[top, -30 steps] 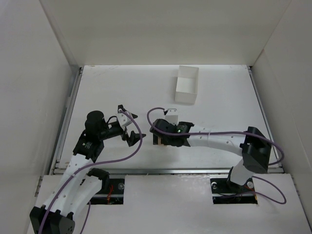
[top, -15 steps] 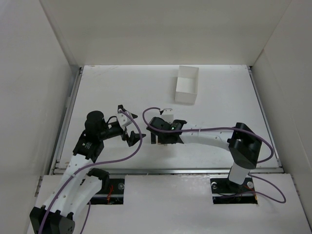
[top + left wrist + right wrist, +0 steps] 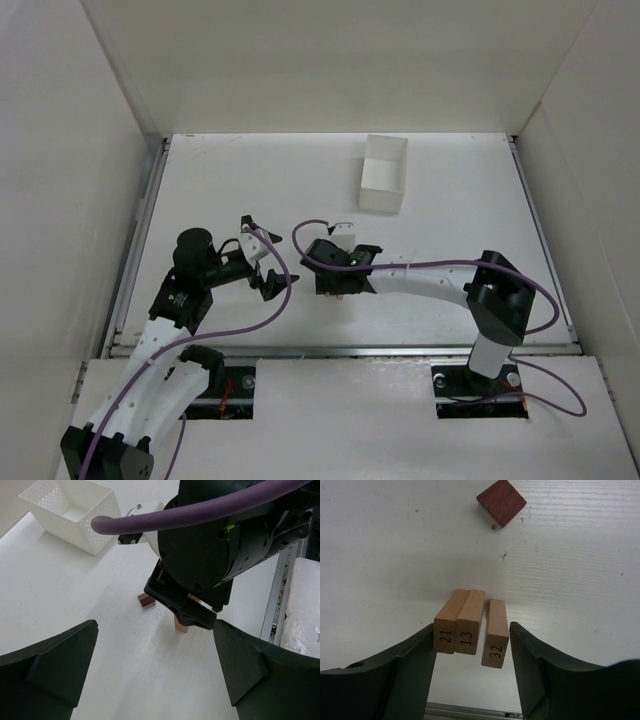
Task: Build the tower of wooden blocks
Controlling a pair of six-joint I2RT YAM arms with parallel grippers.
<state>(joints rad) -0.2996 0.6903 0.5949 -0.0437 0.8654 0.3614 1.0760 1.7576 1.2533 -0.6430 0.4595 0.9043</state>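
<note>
Reaching from near edge: left arm (image 3: 150, 340) and right arm (image 3: 450, 280) both extend inward over the white table (image 3: 250, 180), their heads near each other at mid-table.
Left gripper: left gripper (image 3: 155, 627) has its jaws as wide as they go and holds nothing. It faces the right arm's head from just beside it, not touching.
Purple cable: purple cable (image 3: 200, 505) loops over the right arm's black wrist, seen across the top of the left wrist view.
Right gripper: right gripper (image 3: 471, 632) points down at the table with one black finger on each side of the tan blocks (image 3: 470, 625).
Right gripper state: jaws are part open, a bit wider than the row of blocks, and not clamped. The finger on the left of the wrist view (image 3: 415, 665) is at or against block 21, cannot tell which. The other finger (image 3: 530, 660) has a thin gap to block 32.
Tan blocks: three in a row on the table between the right fingers, numbered ends toward the wrist camera.
Block 21 / block 13: block 21 (image 3: 445, 630) and block 13 (image 3: 470, 622) are pressed side by side.
Block 32: block 32 (image 3: 495, 635) sits just beside 13 with a narrow gap, slightly skewed.
Dark block: dark reddish-brown block (image 3: 501, 502) lies on the table beyond the tan row, apart from it and outside the fingers.
White box: white box (image 3: 383, 175) is open-topped with perforated walls. It sits toward the far edge, well apart from blocks and grippers.
</note>
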